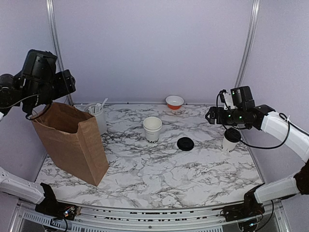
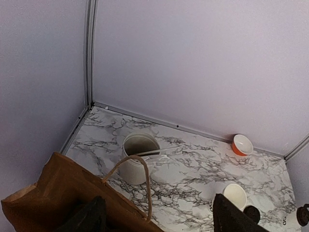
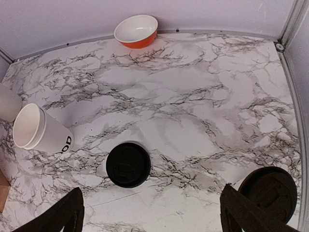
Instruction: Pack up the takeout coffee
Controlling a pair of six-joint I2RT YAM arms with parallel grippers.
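Note:
An open white paper cup (image 1: 152, 128) with dark lettering stands mid-table; it also shows in the right wrist view (image 3: 41, 133) and the left wrist view (image 2: 235, 195). A loose black lid (image 1: 185, 143) lies to its right, flat on the marble (image 3: 128, 164). A second cup with its lid on (image 1: 231, 139) stands at the right (image 3: 268, 191). My right gripper (image 1: 213, 117) hangs open and empty above the table, left of the lidded cup (image 3: 152, 217). My left gripper (image 1: 46, 99) is open and empty, high over the brown paper bag (image 1: 72, 140); its jaws are wide apart (image 2: 159, 222).
The bag stands open at the left, its handle loop up (image 2: 140, 179). A grey-white canister of utensils (image 1: 98, 116) stands behind it (image 2: 137, 157). An orange-and-white bowl (image 1: 174, 101) sits at the back wall (image 3: 136, 30). Walls close in the back and sides.

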